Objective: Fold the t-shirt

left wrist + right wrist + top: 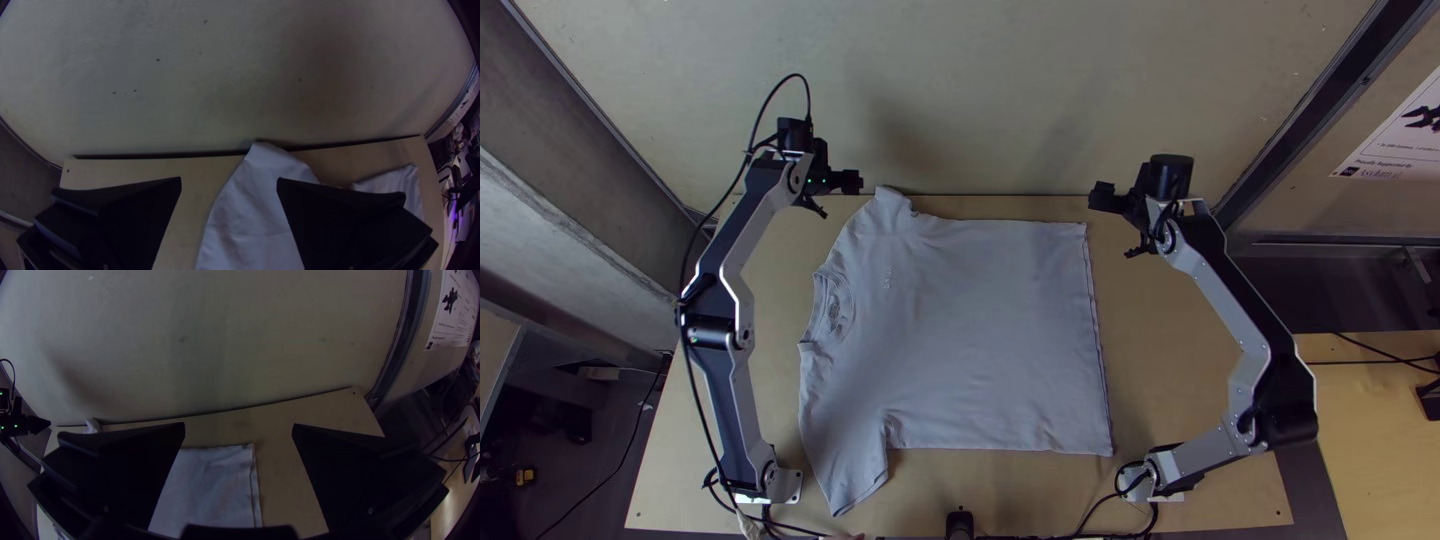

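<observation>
The t-shirt (980,330) lies spread on the light wooden table (1170,370), in the middle, between the two arms. Its collar (833,305) is turned to the left and its bottom hem (1098,345) to the right. The far sleeve (888,212) points to the far edge of the table, and the near sleeve (848,470) goes out to the near left. Some small wrinkles can be seen, but the cloth is quite flat.

About the progress, I judge that the work is at its beginning: the shirt is laid out flat, but no fold is made. All of the folding is left, the sleeves and the body as well.

The left arm (715,330) is stretched toward the far side, and its gripper (229,178) is near the far sleeve, a little to the left of it. Its two black fingers are well apart and clamp nothing. The right arm (1255,370) bends outward to the right at its elbow and comes back inward. Its claw (239,425) is near the far right corner of the shirt, just beyond the hem, with fingers also wide apart and holding no cloth.
</observation>
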